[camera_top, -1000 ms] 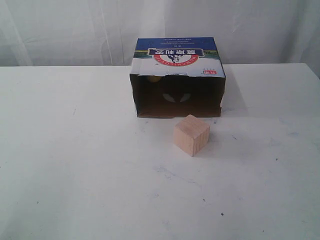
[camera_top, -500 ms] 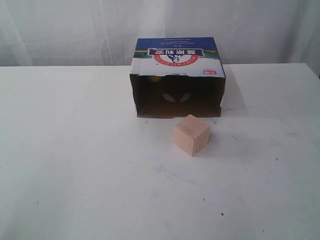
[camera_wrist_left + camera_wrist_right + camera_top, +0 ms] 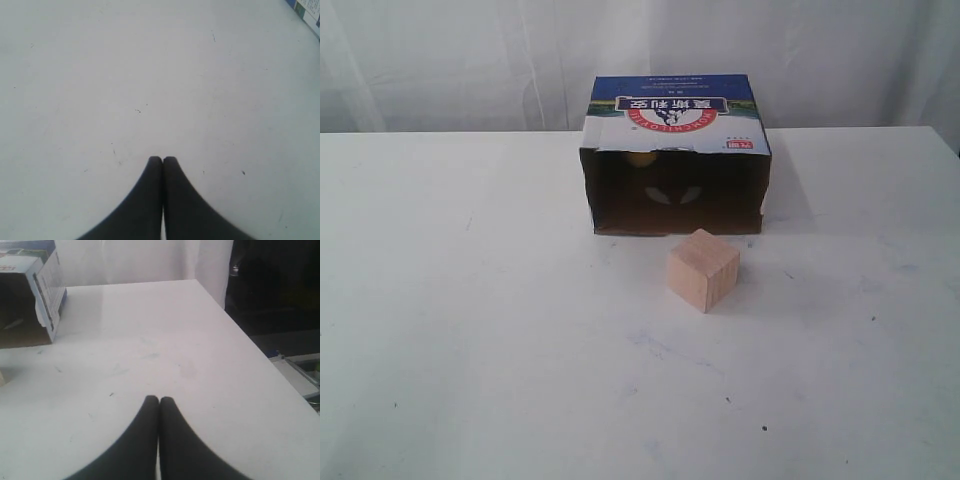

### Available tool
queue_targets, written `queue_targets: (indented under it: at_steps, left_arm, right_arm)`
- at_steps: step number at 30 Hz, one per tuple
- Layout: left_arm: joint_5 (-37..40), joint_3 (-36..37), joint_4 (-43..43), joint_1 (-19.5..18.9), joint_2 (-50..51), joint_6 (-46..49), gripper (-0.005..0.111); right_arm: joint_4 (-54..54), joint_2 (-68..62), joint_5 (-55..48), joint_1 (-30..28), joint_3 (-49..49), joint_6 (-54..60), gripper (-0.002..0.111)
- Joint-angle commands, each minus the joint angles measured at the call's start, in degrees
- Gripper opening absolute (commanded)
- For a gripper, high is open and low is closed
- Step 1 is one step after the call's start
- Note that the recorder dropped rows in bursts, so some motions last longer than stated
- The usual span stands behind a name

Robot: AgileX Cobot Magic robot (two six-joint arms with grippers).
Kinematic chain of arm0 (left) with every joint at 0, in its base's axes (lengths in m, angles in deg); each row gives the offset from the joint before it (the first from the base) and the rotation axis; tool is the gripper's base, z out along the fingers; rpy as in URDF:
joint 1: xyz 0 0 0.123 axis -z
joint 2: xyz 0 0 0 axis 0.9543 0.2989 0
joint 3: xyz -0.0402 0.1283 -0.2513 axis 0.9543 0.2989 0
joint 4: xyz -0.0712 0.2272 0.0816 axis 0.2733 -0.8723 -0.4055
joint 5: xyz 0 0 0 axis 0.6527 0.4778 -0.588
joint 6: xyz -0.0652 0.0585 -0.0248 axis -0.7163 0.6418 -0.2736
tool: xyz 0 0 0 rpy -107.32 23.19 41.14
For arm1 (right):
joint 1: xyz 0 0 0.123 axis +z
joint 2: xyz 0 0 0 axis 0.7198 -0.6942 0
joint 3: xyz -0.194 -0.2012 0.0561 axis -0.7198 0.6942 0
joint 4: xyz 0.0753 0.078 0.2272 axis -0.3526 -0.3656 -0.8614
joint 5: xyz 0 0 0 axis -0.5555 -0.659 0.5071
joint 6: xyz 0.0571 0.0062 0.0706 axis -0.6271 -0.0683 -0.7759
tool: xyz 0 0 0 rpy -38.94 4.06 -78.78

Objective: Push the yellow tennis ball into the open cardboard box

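Where the box point(image 3: 676, 98) gapes, a yellow ball point(image 3: 640, 158) seemingly sits.

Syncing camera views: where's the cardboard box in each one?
Exterior view: cardboard box at the far middle of the white table, opening toward the camera, behind the wooden cube.
Left wrist view: only a printed corner, at the frame's edge.
Right wrist view: cut by the frame's edge, dark opening showing.
Shared landmark: the white table.

left pincer point(image 3: 162, 161): two black fingers point(image 3: 142, 210), smooth and dull, wide at the base, curving in to thin round tips | right pincer point(image 3: 159, 400): two black fingers point(image 3: 140, 450), same smooth curved shape, round tips, thin line between them
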Motion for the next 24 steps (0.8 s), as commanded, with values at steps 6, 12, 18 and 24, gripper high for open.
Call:
queue_targets:
  at_steps: [6,12,18,24]
  left_arm:
    - [0.10,0.20,0.00,0.04,-0.27,-0.16,0.000]
    - [0.10,0.20,0.00,0.04,-0.27,-0.16,0.000]
    - [0.10,0.20,0.00,0.04,-0.27,-0.16,0.000]
    - [0.10,0.20,0.00,0.04,-0.27,-0.16,0.000]
  right_arm:
    - [0.83,0.29,0.34,2.34,-0.05,1.18,0.000]
    - [0.83,0.29,0.34,2.34,-0.05,1.18,0.000]
    - [0.83,0.29,0.34,2.34,-0.05,1.18,0.000]
    - [0.83,0.29,0.34,2.34,-0.05,1.18,0.000]
